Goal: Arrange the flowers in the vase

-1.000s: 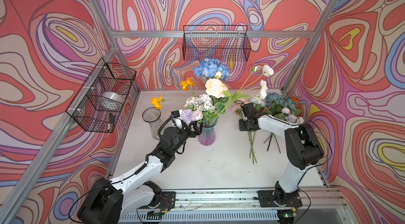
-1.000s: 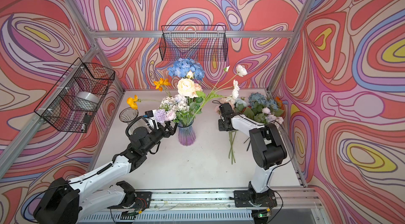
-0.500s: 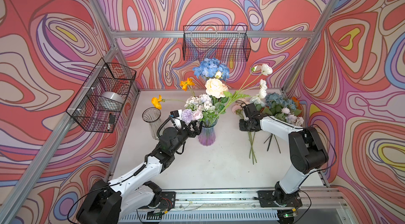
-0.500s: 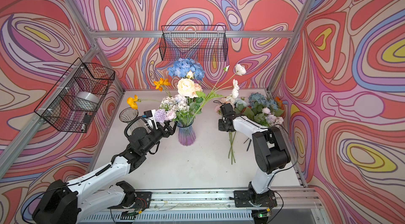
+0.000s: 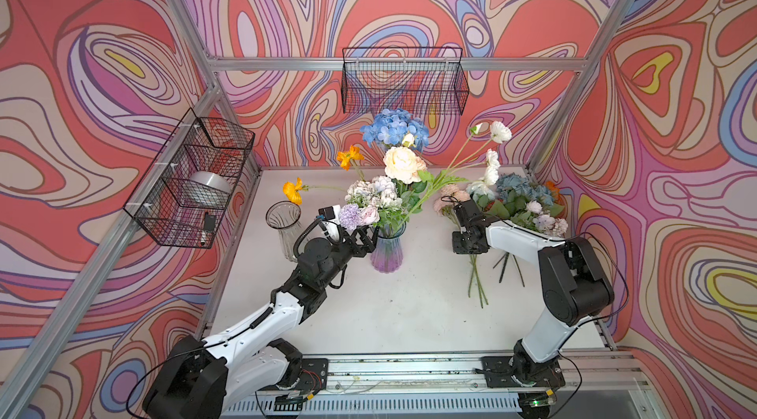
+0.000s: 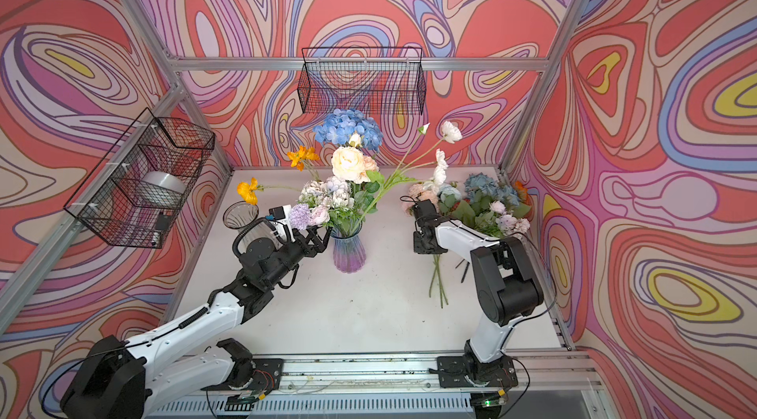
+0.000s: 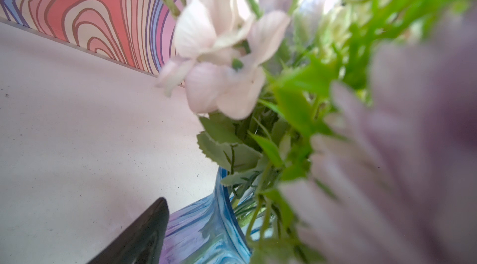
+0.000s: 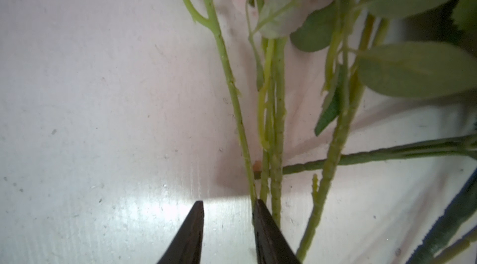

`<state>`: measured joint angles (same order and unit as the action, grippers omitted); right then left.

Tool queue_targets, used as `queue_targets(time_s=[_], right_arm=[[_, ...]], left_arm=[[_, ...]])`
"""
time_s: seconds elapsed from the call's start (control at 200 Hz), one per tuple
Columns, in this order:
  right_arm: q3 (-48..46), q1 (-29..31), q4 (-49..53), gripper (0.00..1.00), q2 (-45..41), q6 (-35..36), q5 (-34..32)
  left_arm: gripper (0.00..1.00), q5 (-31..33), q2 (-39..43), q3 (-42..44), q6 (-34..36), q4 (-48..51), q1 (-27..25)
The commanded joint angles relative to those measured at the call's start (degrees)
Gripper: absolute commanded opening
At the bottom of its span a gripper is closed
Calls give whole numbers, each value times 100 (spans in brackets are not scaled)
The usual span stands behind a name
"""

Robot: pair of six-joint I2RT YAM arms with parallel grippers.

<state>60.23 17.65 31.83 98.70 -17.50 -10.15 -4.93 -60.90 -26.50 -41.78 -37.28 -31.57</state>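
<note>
Risk: the right gripper (image 8: pixel 227 206) stands part-open with only bare white tabletop (image 8: pixel 103 120) between its tips and thin green stems (image 8: pixel 276 133) crowding one tip. Closing here likely catches none, or several.

The left gripper (image 5: pixel 366 240) is spread beside the ribbed blue-violet glass vase (image 5: pixel 386 259) (contact unclear). A nudge could topple its top-heavy bouquet (image 5: pixel 403 163).

Loose pastel artificial flowers (image 5: pixel 520 200) lie heaped at the tabletop's right rear corner.

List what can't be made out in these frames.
- Left wrist view: only one finger of the left pincer shows; a blurred lilac bloom covers the rest.
- Right pincer: in both top views its tips hide under its own body.
- Blue-purple vase: stem ends hidden by foliage.
- Side wire basket: dark item, too small to name.
</note>
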Motion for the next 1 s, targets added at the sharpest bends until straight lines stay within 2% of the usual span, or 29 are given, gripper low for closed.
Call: queue_targets(time_s=[0.0, 0.305, 0.566, 0.776, 0.866, 0.997], right_arm=[[-116, -25, 123, 36, -279, 5, -191], [-204, -25, 22, 35, -136, 28, -175], [-135, -25, -47, 29, 210, 67, -276], [-57, -25, 5, 30, 247, 86, -330], [39, -25, 13, 30, 532, 130, -329], [166, -25, -85, 20, 688, 211, -305]], left_arm=[[89, 13, -77, -83, 47, -49, -16], [89, -42, -136, -154, 38, -60, -17], [89, 7, -34, -102, 64, 1, -16], [89, 51, 51, -52, 63, 36, -16], [89, 38, 46, -35, 50, -16, -21], [89, 21, 50, -14, 47, -43, -20]])
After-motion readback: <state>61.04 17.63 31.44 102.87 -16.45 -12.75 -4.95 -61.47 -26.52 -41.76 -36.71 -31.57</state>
